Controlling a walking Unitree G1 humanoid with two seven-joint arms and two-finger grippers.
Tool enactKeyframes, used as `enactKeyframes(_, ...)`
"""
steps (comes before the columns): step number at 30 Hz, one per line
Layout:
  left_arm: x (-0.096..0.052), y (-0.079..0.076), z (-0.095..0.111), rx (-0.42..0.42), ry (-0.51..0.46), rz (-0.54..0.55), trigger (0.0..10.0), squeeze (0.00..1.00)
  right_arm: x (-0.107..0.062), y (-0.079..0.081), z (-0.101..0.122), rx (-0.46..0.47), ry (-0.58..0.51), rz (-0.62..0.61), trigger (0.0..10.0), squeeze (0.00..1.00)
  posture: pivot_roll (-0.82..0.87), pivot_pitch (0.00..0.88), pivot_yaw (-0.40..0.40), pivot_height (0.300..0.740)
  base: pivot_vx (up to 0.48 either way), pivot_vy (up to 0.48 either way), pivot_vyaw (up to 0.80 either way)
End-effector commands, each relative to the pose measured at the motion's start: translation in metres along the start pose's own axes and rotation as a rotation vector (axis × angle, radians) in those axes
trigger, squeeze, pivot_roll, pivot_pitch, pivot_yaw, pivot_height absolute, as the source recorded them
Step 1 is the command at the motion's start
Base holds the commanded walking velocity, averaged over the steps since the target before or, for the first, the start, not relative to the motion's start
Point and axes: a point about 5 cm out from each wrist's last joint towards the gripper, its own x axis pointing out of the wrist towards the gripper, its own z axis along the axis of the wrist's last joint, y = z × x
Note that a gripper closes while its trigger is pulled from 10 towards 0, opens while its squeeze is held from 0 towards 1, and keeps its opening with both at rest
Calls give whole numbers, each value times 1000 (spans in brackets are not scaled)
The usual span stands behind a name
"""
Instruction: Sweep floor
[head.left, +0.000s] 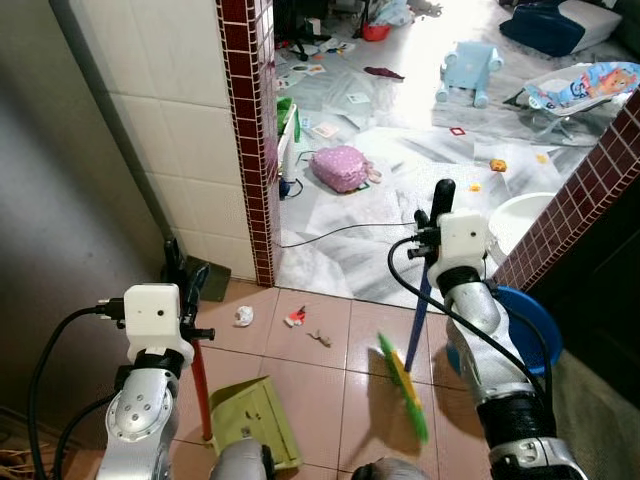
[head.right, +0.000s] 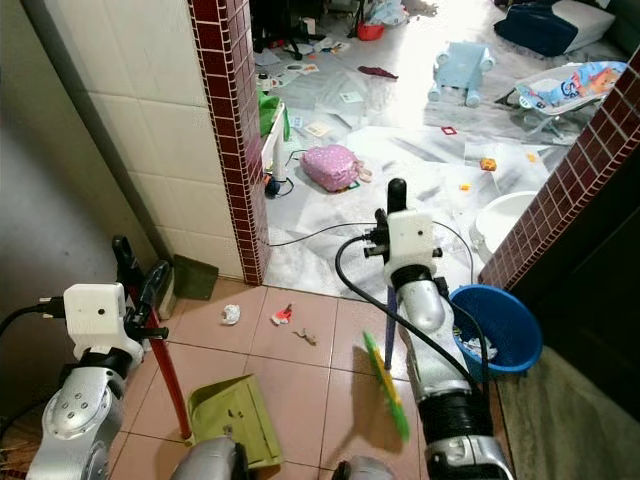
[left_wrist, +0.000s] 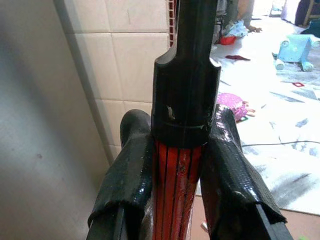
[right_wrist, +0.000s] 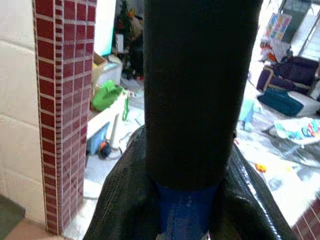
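My left gripper (head.left: 185, 272) is shut on the black top of a red dustpan handle (head.left: 200, 385), close to the tiled wall; its fingers (left_wrist: 131, 167) press both sides of the stick. The green dustpan (head.left: 256, 418) rests on the pink floor tiles below it. To the right, my right gripper (head.left: 433, 215) is shut on the black grip of a blue broom handle (head.left: 418, 322). The green and yellow broom head (head.left: 404, 386) hangs edge-on just over the tiles. Between the two tools lie a crumpled white paper (head.left: 243, 316), a red and white scrap (head.left: 295, 318) and a small bit (head.left: 320, 338).
A red brick pillar (head.left: 250, 140) stands left of the doorway, and a brick wall (head.left: 590, 190) stands on the right. A blue basin (head.left: 530, 322) sits by my right arm. Beyond the threshold are a black cable (head.left: 340, 232), a pink bag (head.left: 340, 168), a blue toy chair (head.left: 470, 72) and scattered litter.
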Motion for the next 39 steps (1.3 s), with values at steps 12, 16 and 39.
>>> enactKeyframes(12, 15, -4, 29, -45, -122, 18, 10000, 0, 15, 3, 24, -6, -121, 45, 10000, 0, 46, 1, -33, 740, 301, 0, 0)
enactKeyframes(16, 16, -3, 29, -46, -125, 22, 10000, 0, 15, 5, 23, -3, -125, 52, 10000, 0, 46, 1, -33, 740, 321, 0, 0)
enactKeyframes(39, 15, -7, 28, -47, -117, 28, 10000, 0, 17, 6, 22, -13, -133, 81, 10000, 0, 44, 2, -45, 740, 300, 0, 425)
